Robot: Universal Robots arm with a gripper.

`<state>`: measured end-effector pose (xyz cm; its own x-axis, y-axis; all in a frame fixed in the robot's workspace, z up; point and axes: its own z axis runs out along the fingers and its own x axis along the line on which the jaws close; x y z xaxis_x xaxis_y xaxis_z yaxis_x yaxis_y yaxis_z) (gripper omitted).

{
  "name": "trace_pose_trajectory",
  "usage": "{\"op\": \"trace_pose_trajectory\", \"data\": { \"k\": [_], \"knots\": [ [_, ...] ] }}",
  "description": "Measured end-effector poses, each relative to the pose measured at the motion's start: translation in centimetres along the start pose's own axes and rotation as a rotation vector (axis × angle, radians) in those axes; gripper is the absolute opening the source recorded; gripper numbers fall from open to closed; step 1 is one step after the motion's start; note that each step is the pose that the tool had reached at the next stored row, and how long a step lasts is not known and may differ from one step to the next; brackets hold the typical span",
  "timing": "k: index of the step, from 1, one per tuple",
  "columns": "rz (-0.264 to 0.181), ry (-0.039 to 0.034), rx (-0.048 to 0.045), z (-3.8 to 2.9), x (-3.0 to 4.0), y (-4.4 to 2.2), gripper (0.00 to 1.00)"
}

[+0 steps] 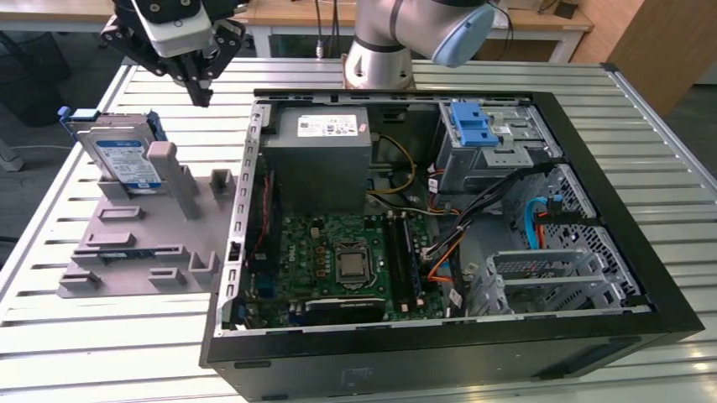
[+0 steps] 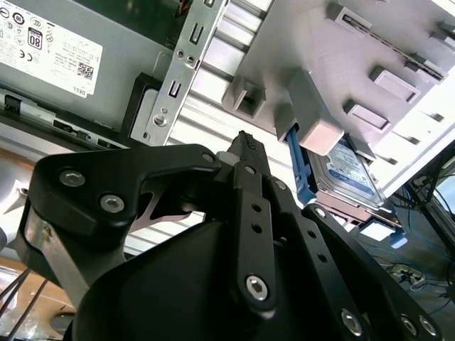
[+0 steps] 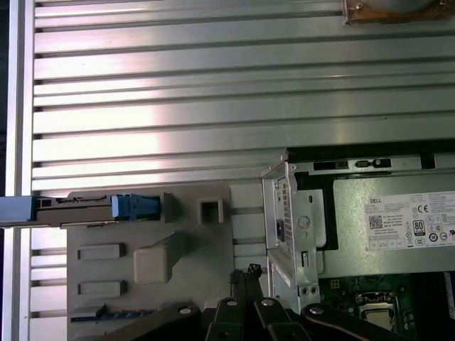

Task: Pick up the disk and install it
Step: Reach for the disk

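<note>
Jaws together with nothing between them, the gripper (image 1: 201, 94) hangs in the upper left of the exterior view. It is above the strip of slatted table (image 1: 112, 353) between the disk (image 1: 123, 155) and the side wall of the open computer case (image 1: 627, 252), and touches neither. One disk stands on edge in one grey rack (image 1: 146, 252), leaning against a post, well apart from the case. Open table lies around the rack's outer edges. One grey power supply (image 1: 325, 159) and one blue latch bracket (image 1: 476, 126) sit inside the case. The exterior view shows the bay. The first wrist view shows the disk (image 3: 78, 206) edge-on, and the second wrist view shows its label (image 2: 348, 170) behind the post.
</note>
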<state>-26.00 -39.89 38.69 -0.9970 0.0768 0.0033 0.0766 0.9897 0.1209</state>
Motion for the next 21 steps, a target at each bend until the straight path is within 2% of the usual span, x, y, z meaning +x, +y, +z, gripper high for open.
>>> {"op": "trace_pose_trajectory", "data": {
  "k": [21],
  "knots": [
    [0.0,0.0001,0.0,0.03,0.72,-0.06,0.11]
  ]
}}
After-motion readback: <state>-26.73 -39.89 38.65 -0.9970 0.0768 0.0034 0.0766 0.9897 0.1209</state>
